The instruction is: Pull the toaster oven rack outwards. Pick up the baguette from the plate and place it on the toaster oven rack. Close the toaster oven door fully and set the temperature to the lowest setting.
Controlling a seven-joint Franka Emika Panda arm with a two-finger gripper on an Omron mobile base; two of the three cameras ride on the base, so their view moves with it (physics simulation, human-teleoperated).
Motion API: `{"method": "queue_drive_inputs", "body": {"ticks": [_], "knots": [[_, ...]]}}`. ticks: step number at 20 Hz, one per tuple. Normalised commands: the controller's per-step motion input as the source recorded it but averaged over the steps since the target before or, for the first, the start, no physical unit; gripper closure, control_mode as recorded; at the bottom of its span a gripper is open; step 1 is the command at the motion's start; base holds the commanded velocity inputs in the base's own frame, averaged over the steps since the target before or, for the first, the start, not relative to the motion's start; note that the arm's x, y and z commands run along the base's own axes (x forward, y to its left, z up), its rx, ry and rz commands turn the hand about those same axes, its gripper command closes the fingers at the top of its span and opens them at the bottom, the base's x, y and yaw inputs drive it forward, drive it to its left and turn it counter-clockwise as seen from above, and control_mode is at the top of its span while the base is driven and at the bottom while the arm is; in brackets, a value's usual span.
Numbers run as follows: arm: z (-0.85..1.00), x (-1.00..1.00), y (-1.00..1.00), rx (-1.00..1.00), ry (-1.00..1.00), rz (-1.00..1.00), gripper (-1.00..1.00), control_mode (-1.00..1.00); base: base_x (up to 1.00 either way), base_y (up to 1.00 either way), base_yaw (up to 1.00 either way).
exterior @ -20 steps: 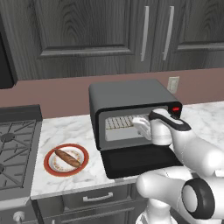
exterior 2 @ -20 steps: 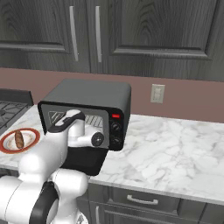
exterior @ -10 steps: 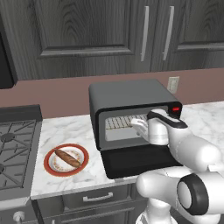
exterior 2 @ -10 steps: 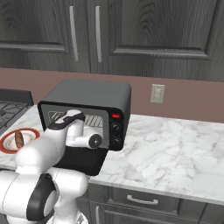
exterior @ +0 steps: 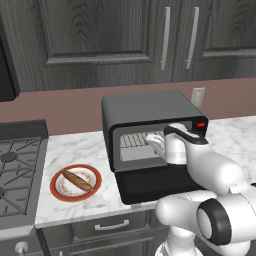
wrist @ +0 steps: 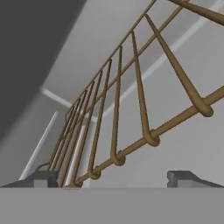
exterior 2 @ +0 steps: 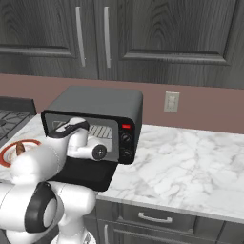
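**Operator:** State the current step and finger condition.

**Arm:** Step one, rack extraction; my gripper (wrist: pixel 113 178) is inside the toaster oven (exterior: pixel 150 107), fingers spread wide, grasping nothing; the toaster oven rack (wrist: pixel 131 109) lies just ahead, its front bar between my tips.

**Operator:** Next move? Other items?

**Arm:** Probably close on that bar, then draw straight outward; the toaster oven door (exterior: pixel 150 186) hangs open below; farther left, the baguette (exterior: pixel 77 180) rests on the plate (exterior: pixel 57 192).
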Motion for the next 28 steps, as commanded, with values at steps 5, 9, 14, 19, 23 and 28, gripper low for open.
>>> {"method": "queue_drive_inputs", "body": {"ticks": [5,9,14,19,23,28], "knots": [[0.0,0.13,0.0,0.0,0.0,0.0,-1.0,-1.0,0.0,0.0,0.0],[-0.01,0.22,0.0,0.0,0.0,0.0,-1.0,-1.0,0.0,0.0,0.0],[-0.07,0.25,0.0,0.0,0.0,0.0,-1.0,-1.0,0.0,0.0,0.0],[-0.18,0.31,0.0,0.0,0.0,0.0,-1.0,-1.0,0.0,0.0,0.0],[-0.14,0.25,0.0,0.0,-0.01,0.0,-1.0,-1.0,0.0,0.0,0.0],[-0.17,0.28,0.0,0.0,0.0,0.0,1.0,-1.0,0.0,0.0,0.0]]}}
